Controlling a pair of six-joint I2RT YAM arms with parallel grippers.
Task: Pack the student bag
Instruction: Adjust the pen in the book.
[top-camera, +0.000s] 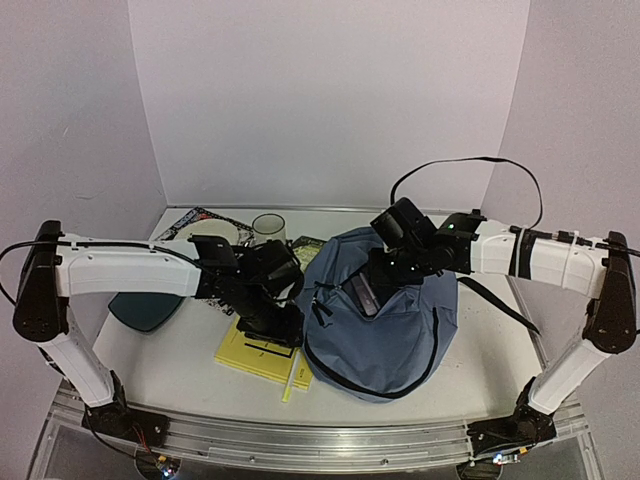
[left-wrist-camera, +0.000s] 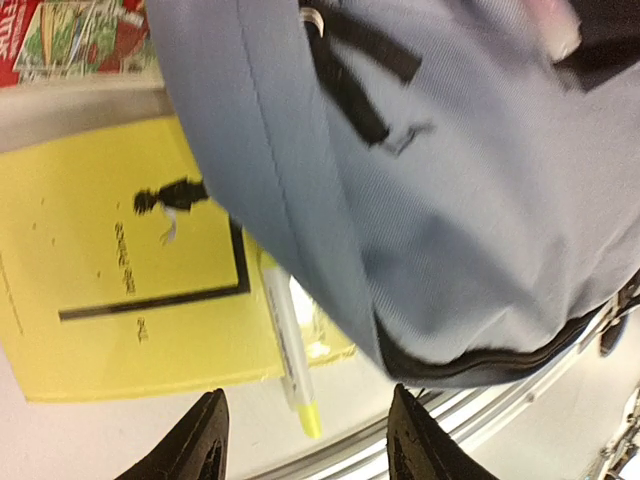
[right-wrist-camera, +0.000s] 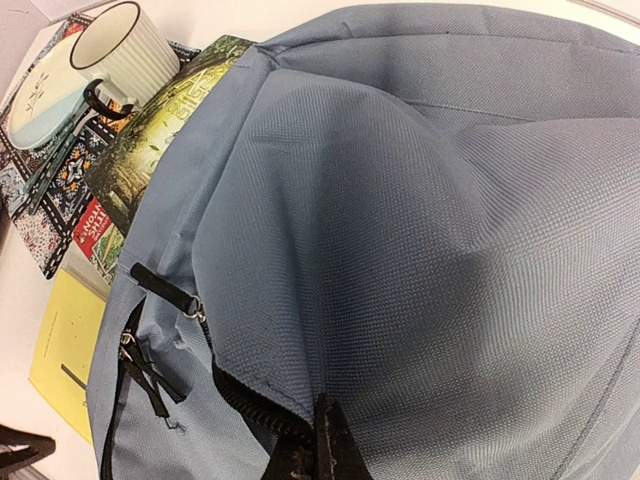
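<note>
I am hovering the spread left gripper (left-wrist-camera: 307, 420) over the pen (left-wrist-camera: 285, 340) left of the student bag (top-camera: 385, 330), centring on its barrel; the right gripper (top-camera: 385, 275) closure I cannot tell.

The student bag (top-camera: 390, 335) is a soft blue-grey fabric backpack. It lies slumped on the table (top-camera: 170, 375), right of centre, with its front panel facing up. A dark zipper (top-camera: 400, 388) curves around its near edge. Two black zip pulls (right-wrist-camera: 165, 288) sit at its left side. A black strap (top-camera: 497, 303) trails off to the right. Its left edge overlaps a yellow booklet (top-camera: 250, 352).
</note>
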